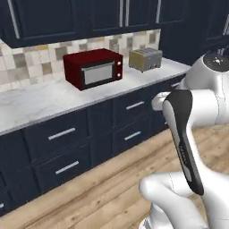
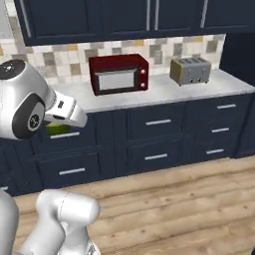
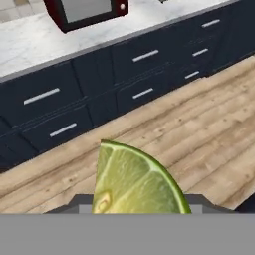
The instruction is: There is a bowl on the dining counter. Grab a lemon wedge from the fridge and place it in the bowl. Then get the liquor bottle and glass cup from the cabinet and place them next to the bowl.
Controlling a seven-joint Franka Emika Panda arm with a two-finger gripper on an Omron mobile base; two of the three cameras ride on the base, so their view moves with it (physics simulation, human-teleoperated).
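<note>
Along the tiled back wall runs a narrow marble worktop [image 1: 40, 100], white with grey veins, set on navy drawers [image 2: 158, 122] that have horizontal silver handles. Above it hang navy upper cabinets [image 1: 67, 18] with slim grey bar handles, and between the two is a backsplash [image 2: 64, 55] of beige, grey and tan tiles. The floor [image 2: 179, 209] is light wood planking.

On the worktop a red microwave [image 1: 93, 68] stands with its door closed, and what is inside it cannot be told. Close beside it, nearer the worktop's far end, sits a silver toaster [image 1: 146, 59].

The white arm [image 1: 197, 112] is folded up in front of the drawers, above the floor. In the hand view the lemon wedge [image 3: 133, 182] sits right at the claw [image 3: 134, 205], yellow-green, its cut face toward the camera and its curved rind arching to one side; the claw is pinching it between its fingers [image 3: 74, 203]. A sliver of the same green shows under the wrist in the right base view.
</note>
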